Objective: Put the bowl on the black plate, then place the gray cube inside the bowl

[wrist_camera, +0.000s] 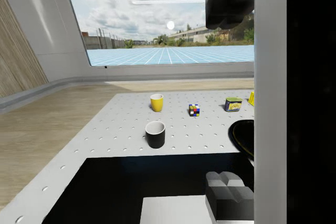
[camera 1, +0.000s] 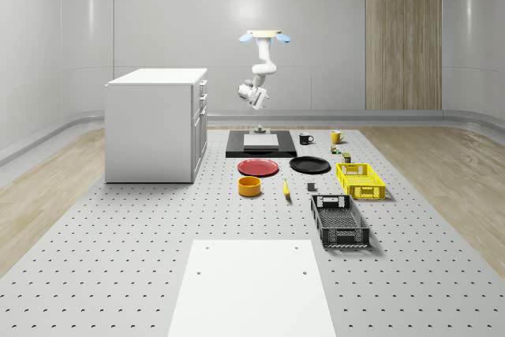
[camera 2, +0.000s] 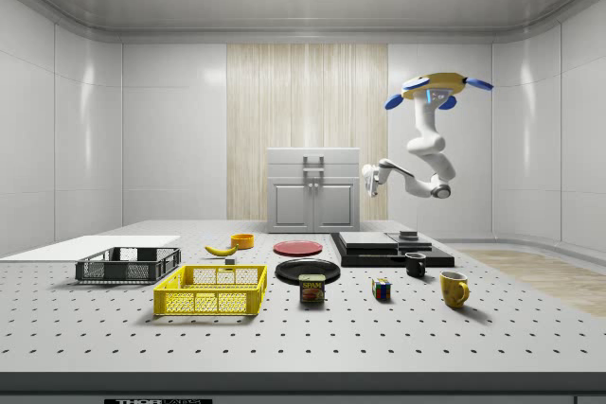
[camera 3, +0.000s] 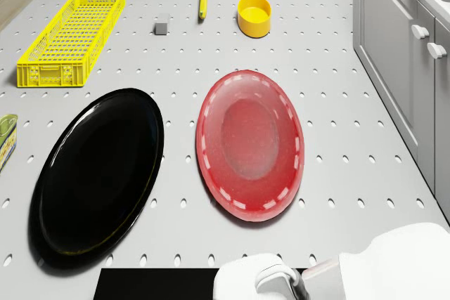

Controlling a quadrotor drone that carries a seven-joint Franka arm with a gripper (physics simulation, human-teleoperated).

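Well, the drone (camera 1: 264, 36) hovers over the black pad (camera 1: 260, 151) at the far end of the table (camera 1: 118, 234), beside the white cabinet (camera 1: 154, 128). Its gripper (camera 1: 251, 97) hangs high in the air, and I cannot tell if it is open or closed.

The yellow bowl (camera 1: 250, 186) sits on the table, well apart from the gripper. The red plate (camera 1: 258, 167) lies between them, just beside the black plate (camera 1: 309, 165), so the bowl could land on the wrong plate. The banana (camera 1: 286, 188) lies between the bowl and the gray cube (camera 1: 311, 187) and could get bumped. The cube is small and could slip out.

I count one bowl, one black plate, one red plate, one gray cube and one banana. I also count two mugs, a black mug (camera 1: 305, 139) and a yellow mug (camera 1: 335, 136). I count two crates, a yellow crate (camera 1: 360, 180) and a black crate (camera 1: 339, 221).
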